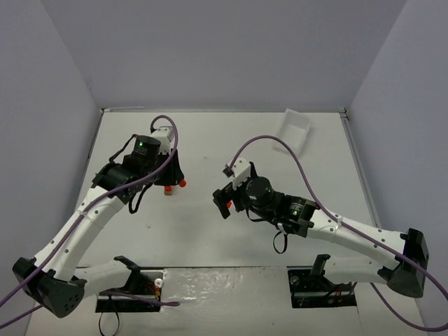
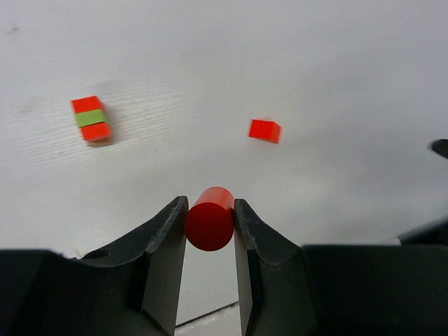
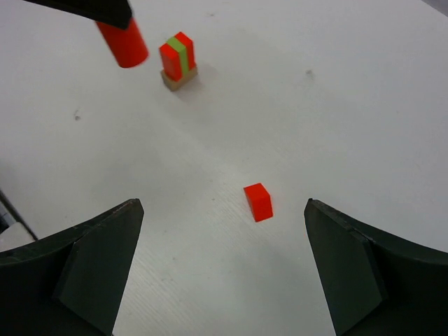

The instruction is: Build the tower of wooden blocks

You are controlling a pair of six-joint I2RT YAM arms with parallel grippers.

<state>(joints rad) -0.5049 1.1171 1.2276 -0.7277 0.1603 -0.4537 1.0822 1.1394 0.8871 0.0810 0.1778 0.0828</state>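
Pincers differ: the left pincer (image 2: pixel 210 204) is clenched on a red cylinder (image 2: pixel 208 224). The right pincer (image 3: pixel 222 208) hangs released, jaws wide, above a loose red block (image 3: pixel 258 201). The wood block tower (image 2: pixel 91 119), red, green and red on a tan base, stands on the desk (image 2: pixel 336 63) at ten o'clock from the cylinder in the left wrist view.

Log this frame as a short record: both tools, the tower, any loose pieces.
left tool: shut on a red cylinder
right tool: open, holding nothing
wood block tower: red, green and red blocks on a tan base, touched by neither tool
loose red block: lying on the table, seen between the right tool's fingers
white tray: far right corner, away from the blocks
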